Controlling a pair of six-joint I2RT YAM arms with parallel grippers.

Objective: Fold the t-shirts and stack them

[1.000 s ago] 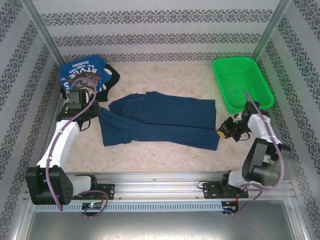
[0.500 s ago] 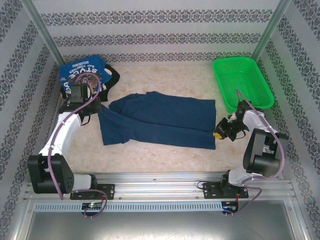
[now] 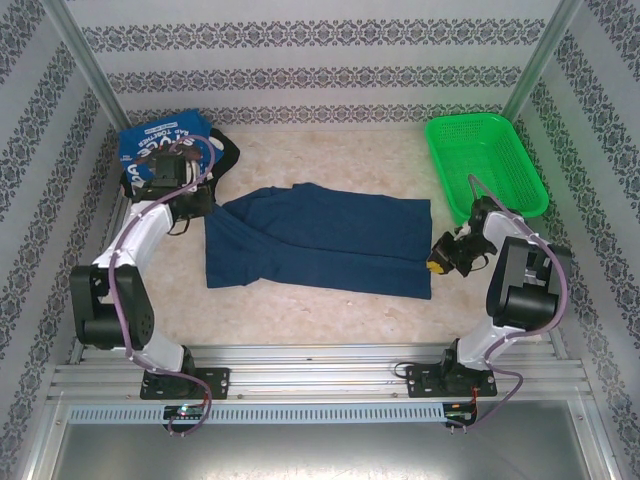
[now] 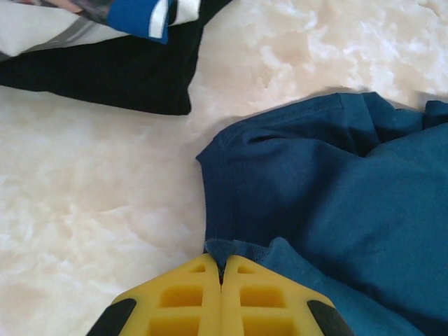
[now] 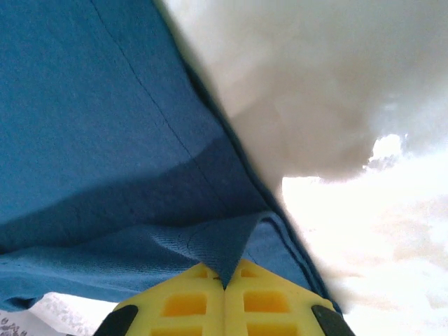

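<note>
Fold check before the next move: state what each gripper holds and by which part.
Both hold the spread-out dark blue cloth t-shirt: the left gripper pinches the hemmed edge at its left end, the right gripper the edge at its right end.
</note>
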